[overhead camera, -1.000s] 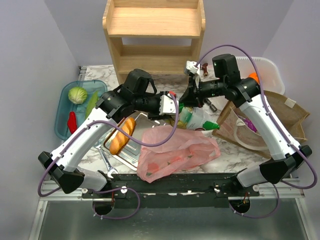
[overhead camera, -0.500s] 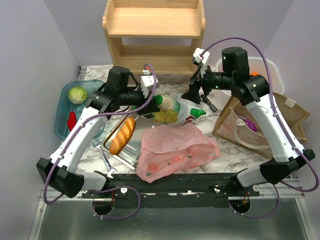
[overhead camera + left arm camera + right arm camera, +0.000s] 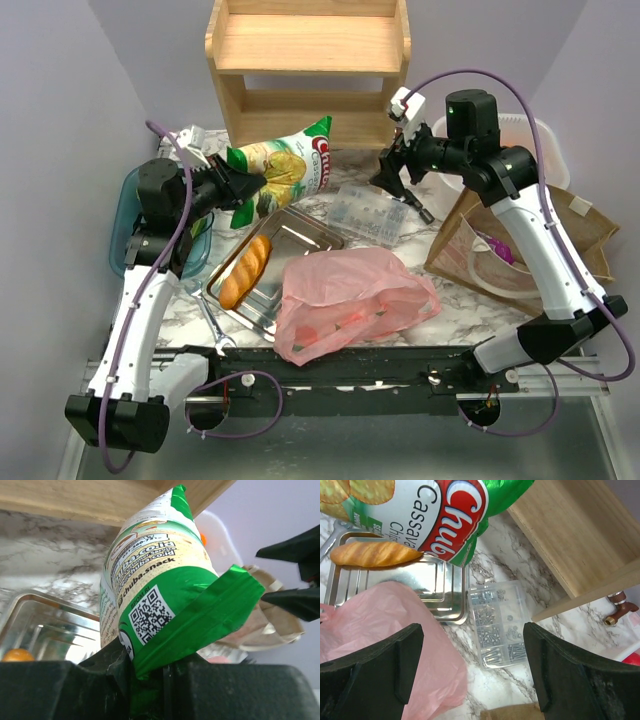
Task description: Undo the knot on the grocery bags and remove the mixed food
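Crisp packet (image 3: 285,165): clamped in left gripper (image 3: 232,185), carried leftward off steel tray (image 3: 310,235) since earlier. Right gripper (image 3: 392,172): spread apart, empty, pink bag (image 3: 350,300) below.

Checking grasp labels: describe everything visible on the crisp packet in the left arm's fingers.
The crisp packet is a glossy foil bag, green and cream. Its front shows a red Chuba logo, "Cassava" lettering and pictured crisps, and its back has a QR code. It looks puffed and unopened. The left arm's fingers pinch its green crimped end seam, holding it tilted in the air in front of the wooden shelf. Nothing else is seen touching it.
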You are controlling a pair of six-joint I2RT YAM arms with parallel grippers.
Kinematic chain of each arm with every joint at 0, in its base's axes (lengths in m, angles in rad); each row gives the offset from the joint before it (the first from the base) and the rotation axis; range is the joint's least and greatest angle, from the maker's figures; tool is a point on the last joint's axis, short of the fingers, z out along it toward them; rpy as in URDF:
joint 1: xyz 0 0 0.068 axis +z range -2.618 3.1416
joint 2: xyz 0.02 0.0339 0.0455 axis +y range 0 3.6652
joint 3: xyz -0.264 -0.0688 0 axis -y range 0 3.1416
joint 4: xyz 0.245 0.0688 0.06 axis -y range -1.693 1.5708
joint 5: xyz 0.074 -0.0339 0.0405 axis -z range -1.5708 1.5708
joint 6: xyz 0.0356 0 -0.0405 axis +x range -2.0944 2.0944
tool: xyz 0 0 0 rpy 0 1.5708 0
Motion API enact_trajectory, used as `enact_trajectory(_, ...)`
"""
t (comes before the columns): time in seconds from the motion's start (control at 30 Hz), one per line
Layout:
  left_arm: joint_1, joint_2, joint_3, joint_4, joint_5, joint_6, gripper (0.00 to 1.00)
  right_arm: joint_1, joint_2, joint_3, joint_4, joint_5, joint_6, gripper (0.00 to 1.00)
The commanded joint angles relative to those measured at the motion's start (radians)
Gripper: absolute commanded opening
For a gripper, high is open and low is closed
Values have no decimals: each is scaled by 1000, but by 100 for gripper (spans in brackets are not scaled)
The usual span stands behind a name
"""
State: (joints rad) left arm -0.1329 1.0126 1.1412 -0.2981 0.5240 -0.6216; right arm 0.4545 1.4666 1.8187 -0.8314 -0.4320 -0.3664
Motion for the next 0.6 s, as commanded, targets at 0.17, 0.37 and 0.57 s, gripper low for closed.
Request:
enact_trajectory(0.17, 96, 37, -208, 516, 38, -672, 0, -1, 44, 46, -25, 39, 11, 88)
enact_trajectory(0.37, 96, 197, -121, 680, -52, -877, 0, 0, 72, 92, -94, 73, -22, 88)
enact_trajectory(0.57, 84, 321, -43, 647, -157, -1018, 0, 0, 94, 116, -117, 98, -22, 88)
